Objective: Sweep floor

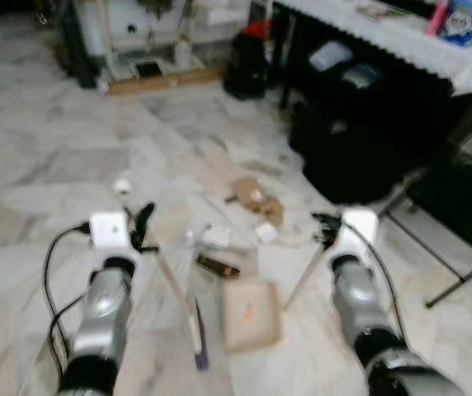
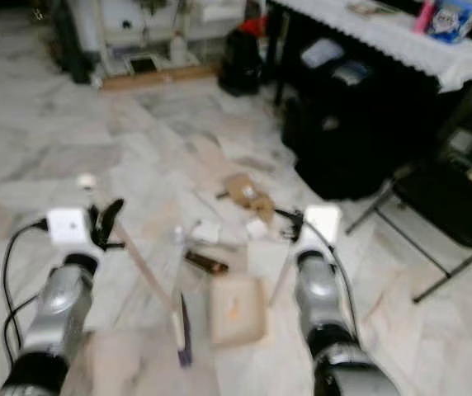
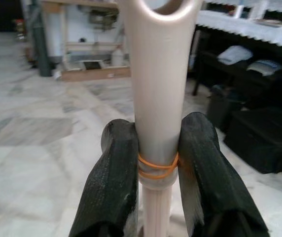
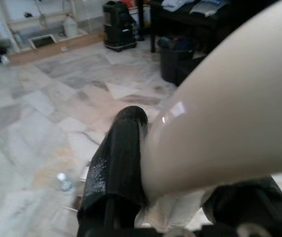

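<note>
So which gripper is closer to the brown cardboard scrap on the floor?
Right. The right gripper is held high above the floor, but nearer to the cardboard scrap; the left gripper is farther off, across the litter.

A table (image 1: pixel 434 45) with a white lace-edged cloth stands at the far right, and a blue and white packet (image 1: pixel 464 20) sits on top of it. Under the table are folded clothes (image 1: pixel 332 56) and dark bags (image 1: pixel 360 157). Beside them stands a black folding chair (image 1: pixel 455 206). A small black bin (image 1: pixel 246 64) rests near the table leg. Against the back wall stands a white shelf unit (image 1: pixel 149 33) with a jug (image 1: pixel 184 53) on its bottom board.
</note>
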Controlling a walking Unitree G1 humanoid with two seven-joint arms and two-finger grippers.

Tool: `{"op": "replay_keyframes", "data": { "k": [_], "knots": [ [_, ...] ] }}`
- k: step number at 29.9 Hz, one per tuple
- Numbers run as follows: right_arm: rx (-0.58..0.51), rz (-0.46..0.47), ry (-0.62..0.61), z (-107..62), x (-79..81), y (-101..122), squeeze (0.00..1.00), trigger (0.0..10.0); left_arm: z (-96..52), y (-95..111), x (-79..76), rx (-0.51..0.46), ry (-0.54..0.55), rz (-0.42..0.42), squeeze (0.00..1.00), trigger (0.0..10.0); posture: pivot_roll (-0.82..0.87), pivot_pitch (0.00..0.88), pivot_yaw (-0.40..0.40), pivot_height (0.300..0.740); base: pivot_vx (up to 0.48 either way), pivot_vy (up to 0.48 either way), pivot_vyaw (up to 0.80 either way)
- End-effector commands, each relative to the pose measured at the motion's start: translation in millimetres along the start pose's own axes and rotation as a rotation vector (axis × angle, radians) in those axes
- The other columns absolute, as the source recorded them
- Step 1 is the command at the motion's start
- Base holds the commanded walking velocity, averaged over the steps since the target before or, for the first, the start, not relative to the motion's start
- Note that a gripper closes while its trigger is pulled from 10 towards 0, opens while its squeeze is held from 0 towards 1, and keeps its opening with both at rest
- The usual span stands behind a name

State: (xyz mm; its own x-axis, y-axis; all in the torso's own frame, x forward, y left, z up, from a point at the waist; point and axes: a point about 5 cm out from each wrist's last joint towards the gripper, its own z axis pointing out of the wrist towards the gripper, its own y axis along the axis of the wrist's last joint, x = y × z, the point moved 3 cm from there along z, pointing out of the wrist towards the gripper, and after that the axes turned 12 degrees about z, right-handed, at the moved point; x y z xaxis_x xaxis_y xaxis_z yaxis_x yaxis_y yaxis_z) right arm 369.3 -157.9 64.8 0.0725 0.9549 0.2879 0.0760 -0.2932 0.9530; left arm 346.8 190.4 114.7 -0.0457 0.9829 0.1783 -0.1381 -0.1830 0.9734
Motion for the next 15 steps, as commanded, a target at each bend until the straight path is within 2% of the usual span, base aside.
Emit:
{"op": "replay_keyframes", "data": {
  "k": [1,6,15],
  "knots": [
    [-0.062,0.0,-0.009,3.9,-6.0,16.8,0.0,10.0,4.4,15.5,-1.8,-0.064,0.005,0.001,0.0,10.0,0.02,0.019,-0.064,0.74,0.379,0.0,0.0],
    [-0.082,-0.005,-0.012,4.5,-7.2,21.4,0.0,10.0,5.0,20.1,0.2,-0.083,0.026,0.007,0.0,10.0,0.02,0.023,-0.066,0.74,0.379,0.0,0.0],
    [-0.112,-0.001,-0.012,5.5,-9.2,29.3,0.0,10.0,5.9,29.8,13.1,-0.121,0.098,0.037,0.0,10.0,0.01,0.033,-0.07,0.74,0.386,0.0,0.0]
  ]
}}
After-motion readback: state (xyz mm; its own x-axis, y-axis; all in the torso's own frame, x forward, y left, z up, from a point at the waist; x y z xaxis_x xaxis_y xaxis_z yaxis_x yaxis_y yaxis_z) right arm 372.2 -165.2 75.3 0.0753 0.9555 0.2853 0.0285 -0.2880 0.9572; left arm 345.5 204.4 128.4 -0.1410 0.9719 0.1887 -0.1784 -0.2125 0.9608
